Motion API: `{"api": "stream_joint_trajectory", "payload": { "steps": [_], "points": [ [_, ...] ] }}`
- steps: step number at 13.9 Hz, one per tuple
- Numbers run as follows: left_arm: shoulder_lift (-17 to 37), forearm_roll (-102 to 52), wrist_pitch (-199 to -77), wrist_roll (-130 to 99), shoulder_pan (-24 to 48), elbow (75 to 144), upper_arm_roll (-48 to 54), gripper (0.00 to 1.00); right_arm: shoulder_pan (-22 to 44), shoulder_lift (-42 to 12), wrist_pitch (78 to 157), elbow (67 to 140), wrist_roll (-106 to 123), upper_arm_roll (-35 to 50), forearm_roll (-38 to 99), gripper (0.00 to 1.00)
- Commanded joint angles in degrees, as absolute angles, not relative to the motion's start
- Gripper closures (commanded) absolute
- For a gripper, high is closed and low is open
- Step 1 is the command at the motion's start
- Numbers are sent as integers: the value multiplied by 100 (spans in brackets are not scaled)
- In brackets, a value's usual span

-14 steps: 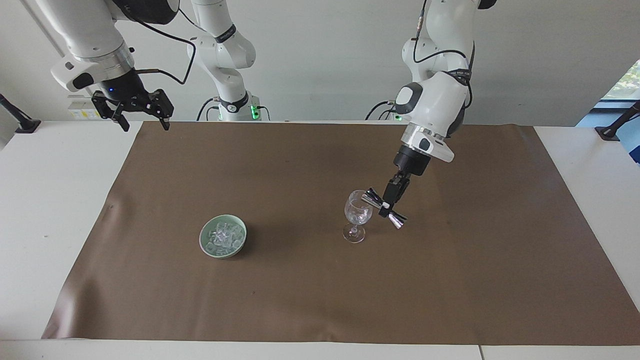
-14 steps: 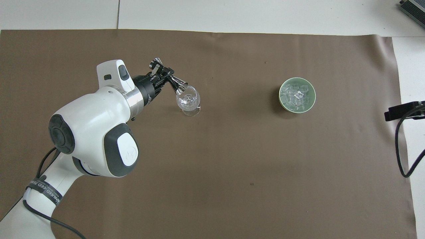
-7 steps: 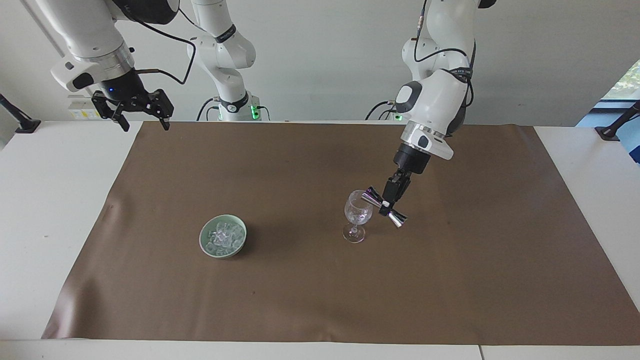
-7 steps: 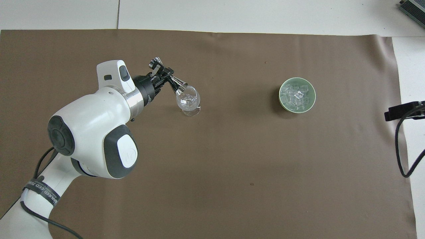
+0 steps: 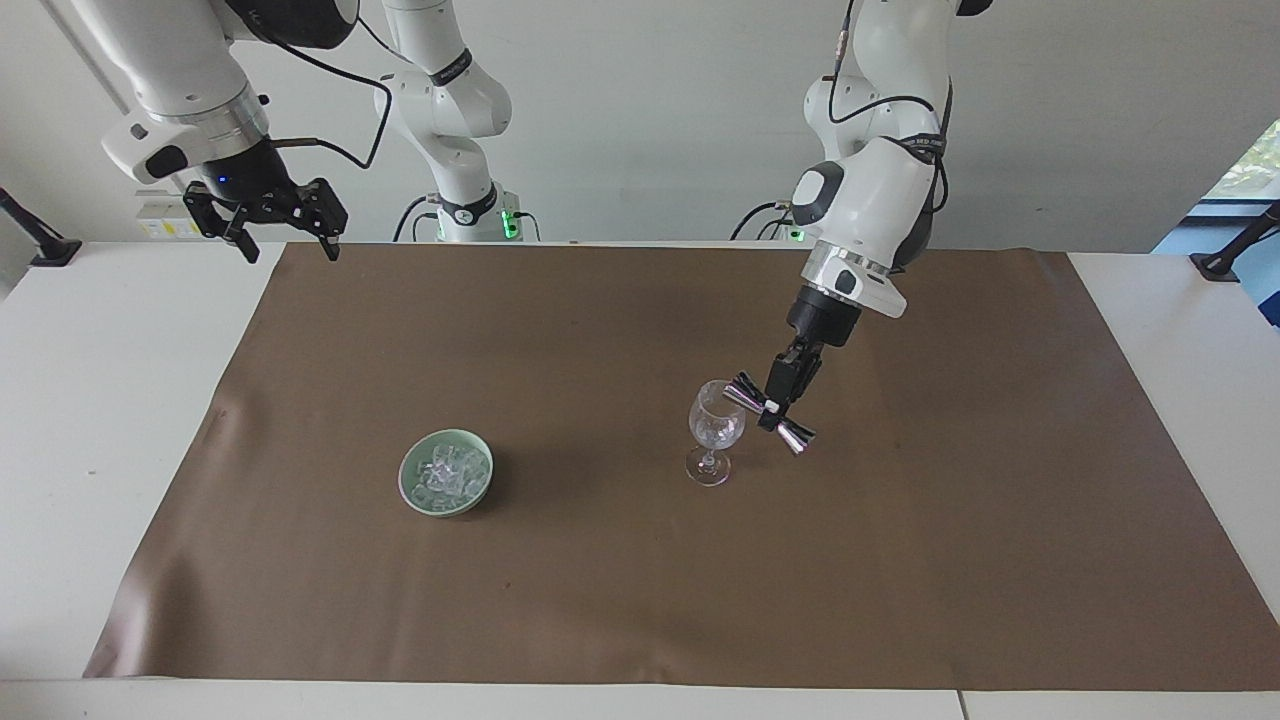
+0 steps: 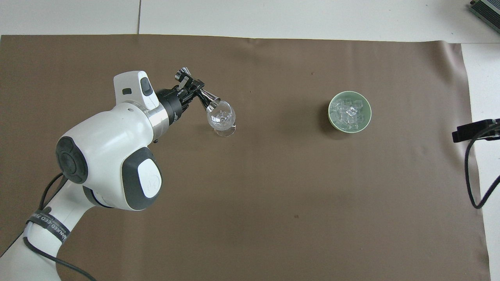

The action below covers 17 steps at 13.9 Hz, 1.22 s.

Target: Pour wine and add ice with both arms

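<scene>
A clear stemmed wine glass [image 5: 714, 427] [image 6: 221, 118] stands on the brown mat. My left gripper [image 5: 772, 408] [image 6: 192, 89] is shut on the waist of a silver double-ended jigger [image 5: 768, 414] [image 6: 198, 90], tilted sideways with one cup's mouth at the glass rim. The ice [image 5: 447, 472] [image 6: 348, 113] is a heap of small clear chunks in a pale green bowl [image 5: 479, 488] [image 6: 331, 117], toward the right arm's end of the table. My right gripper [image 5: 282, 240] hangs open in the air over the mat's side edge, about level with the bowl, holding nothing. Wine itself cannot be made out.
The brown mat [image 5: 640, 560] [image 6: 273, 195] covers most of the white table [image 5: 90, 400]. The black thing with a cable [image 6: 474, 132] at the table edge is my right gripper's wrist, in the air.
The left arm has not moved; the jigger stays tilted at the glass rim. The right arm has not moved.
</scene>
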<state>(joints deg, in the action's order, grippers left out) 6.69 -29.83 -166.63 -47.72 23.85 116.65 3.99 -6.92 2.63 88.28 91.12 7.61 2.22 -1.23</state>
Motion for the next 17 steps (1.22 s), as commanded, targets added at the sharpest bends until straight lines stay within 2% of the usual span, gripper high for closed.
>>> {"api": "stream_joint_trajectory", "payload": {
  "steps": [1, 17],
  "points": [
    [492, -2856, -16752, -4772, 2461, 11874, 316, 100, -712, 369, 8780, 9211, 694, 237, -26, 0],
    [483, -2856, -16752, -4772, 2461, 11874, 316, 100, -668, 387, 9009, 9281, 659, 272, -18, 0]
  ]
}}
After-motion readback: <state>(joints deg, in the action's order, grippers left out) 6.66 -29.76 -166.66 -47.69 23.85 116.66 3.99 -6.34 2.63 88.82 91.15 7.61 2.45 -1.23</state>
